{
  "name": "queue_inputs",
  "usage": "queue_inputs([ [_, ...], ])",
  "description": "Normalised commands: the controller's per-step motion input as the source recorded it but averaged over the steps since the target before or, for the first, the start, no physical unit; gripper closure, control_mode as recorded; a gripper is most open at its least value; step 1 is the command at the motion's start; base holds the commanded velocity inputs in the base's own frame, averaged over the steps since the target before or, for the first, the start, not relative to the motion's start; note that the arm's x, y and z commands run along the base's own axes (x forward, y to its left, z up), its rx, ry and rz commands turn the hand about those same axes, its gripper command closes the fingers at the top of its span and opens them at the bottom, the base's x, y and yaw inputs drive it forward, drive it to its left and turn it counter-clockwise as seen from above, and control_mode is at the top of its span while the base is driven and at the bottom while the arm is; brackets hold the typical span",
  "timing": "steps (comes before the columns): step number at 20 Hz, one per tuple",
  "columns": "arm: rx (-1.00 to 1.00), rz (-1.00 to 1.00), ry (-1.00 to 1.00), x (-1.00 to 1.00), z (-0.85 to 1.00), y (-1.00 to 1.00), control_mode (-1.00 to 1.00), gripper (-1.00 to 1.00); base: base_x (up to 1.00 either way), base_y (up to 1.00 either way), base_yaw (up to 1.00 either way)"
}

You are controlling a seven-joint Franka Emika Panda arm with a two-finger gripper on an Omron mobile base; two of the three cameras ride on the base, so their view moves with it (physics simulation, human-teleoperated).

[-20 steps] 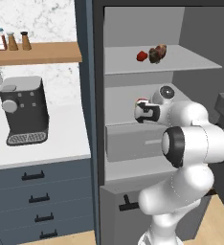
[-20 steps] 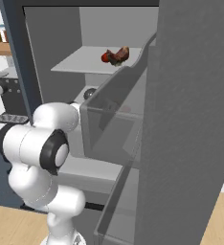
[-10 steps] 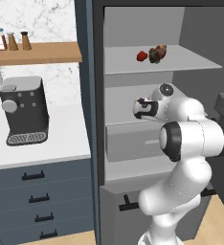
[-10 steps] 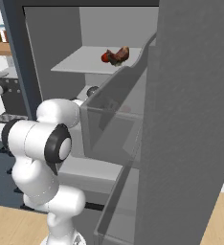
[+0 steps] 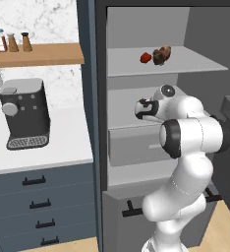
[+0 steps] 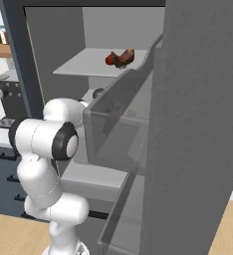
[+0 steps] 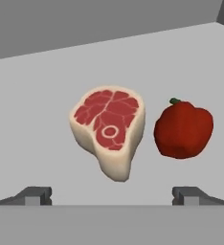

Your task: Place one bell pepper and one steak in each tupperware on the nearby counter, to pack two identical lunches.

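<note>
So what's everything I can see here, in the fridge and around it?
Glossy red bell pepper: one, red with a green stem, on the fridge's lower shelf beside the steak.
Raw steak: one, red meat with a pale fat rim, on the same shelf.
Grey fridge shelves: light grey, inside the open fridge.
Fridge drawer: one, grey, below the lower shelf.
Black coffee machine: one, dark grey, on the white counter left of the fridge.
Small bottles: several, mixed colours, on the wooden wall shelf.
Dark blue-grey drawers: a stack with black handles, under the counter.
White robot arm: one, reaching into the fridge.
Gripper: one, dark finger tips, open, facing the food.
</note>
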Motion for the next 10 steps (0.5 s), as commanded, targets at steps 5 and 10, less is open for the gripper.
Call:
queue_inputs([
  [5, 0.00, 0.00, 0.00, 0.17, -0.18, -0.03, -1.00, -1.00, 0.00, 0.00, 0.00],
  [10, 0.00, 0.00, 0.00, 0.21, -0.29, -0.07, -1.00, -1.00, 0.00, 0.00, 0.00],
])
